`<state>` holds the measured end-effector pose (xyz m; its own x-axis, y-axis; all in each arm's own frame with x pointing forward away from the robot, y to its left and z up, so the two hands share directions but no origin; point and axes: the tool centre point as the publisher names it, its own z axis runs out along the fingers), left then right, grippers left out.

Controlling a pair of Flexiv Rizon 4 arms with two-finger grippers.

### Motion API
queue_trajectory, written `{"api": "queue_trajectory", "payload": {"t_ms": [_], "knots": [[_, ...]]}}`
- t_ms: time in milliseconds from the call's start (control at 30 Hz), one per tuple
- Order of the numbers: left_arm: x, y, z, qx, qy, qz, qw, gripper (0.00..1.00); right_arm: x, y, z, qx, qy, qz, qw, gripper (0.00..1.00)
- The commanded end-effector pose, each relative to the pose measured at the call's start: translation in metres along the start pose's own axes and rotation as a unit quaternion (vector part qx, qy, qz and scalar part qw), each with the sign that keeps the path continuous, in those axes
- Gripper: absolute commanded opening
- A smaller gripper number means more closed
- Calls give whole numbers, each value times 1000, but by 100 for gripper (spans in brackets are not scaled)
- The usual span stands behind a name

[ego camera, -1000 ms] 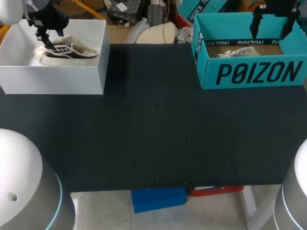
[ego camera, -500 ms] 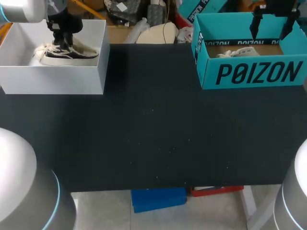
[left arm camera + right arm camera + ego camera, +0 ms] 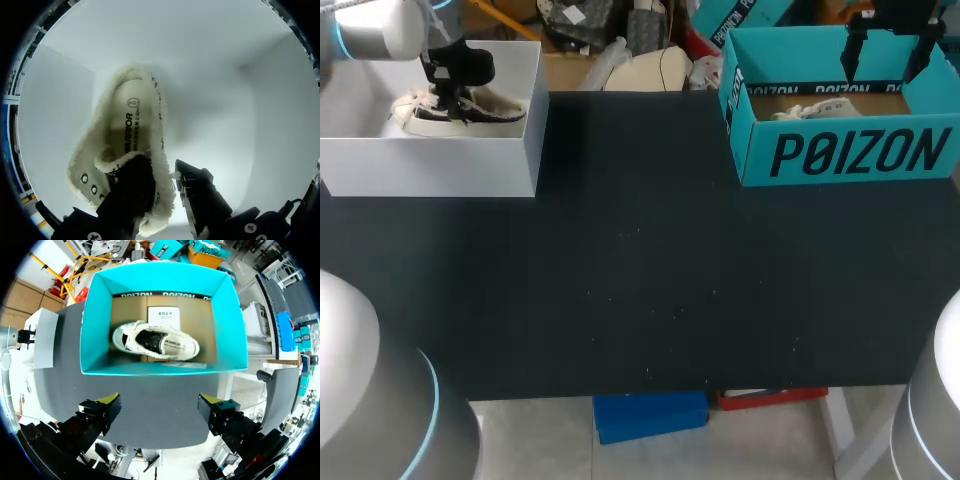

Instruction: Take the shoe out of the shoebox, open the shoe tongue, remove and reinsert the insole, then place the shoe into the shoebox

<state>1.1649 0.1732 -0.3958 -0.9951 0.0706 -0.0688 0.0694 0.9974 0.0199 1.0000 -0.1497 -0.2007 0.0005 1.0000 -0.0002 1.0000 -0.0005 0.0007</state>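
1. The left tool (image 3: 448,95) (image 3: 165,172) is down inside the white shoebox (image 3: 430,165) (image 3: 225,75), at the far left corner of the dark surface (image 3: 640,280); it is clamped on the fleece-lined shoe (image 3: 490,112) (image 3: 125,125), with one finger inside the opening and the other against the outer side of the fleece collar.
2. The fleece-lined shoe lies on the floor of the white shoebox, sole down; its insole shows ahead of the left tool.
3. The right tool (image 3: 887,70) (image 3: 161,405) hangs above the teal shoebox (image 3: 860,150) (image 3: 90,330) at the far right of the surface; its fingers stand wide apart, holding nothing.
4. A pale lace-up shoe (image 3: 815,110) (image 3: 155,342) lies in the teal shoebox; a white card (image 3: 165,315) lies just beside it.
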Motion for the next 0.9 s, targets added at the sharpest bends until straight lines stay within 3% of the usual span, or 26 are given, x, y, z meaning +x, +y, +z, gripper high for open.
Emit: {"api": "queue_trajectory", "payload": {"t_ms": [33,133,267,400,667,900], "knots": [[-3,0,8,-2,-1,-4,1000,20,0,0,0,0,0,0,1000,100],[-2,1,12,-4,-1,-6,1000,0,0,0,0,0,0,0,1000,100],[-1,-1,15,-6,-3,-10,1000,0,0,0,0,0,0,0,1000,100],[0,-5,1,1,-14,-9,1000,0,0,0,0,0,0,0,1000,100],[15,-2,-64,3,-51,-10,999,0,0,0,0,0,0,0,1000,100],[46,-10,-155,-13,-126,-34,991,0,0,0,0,0,0,0,1000,100]]}}
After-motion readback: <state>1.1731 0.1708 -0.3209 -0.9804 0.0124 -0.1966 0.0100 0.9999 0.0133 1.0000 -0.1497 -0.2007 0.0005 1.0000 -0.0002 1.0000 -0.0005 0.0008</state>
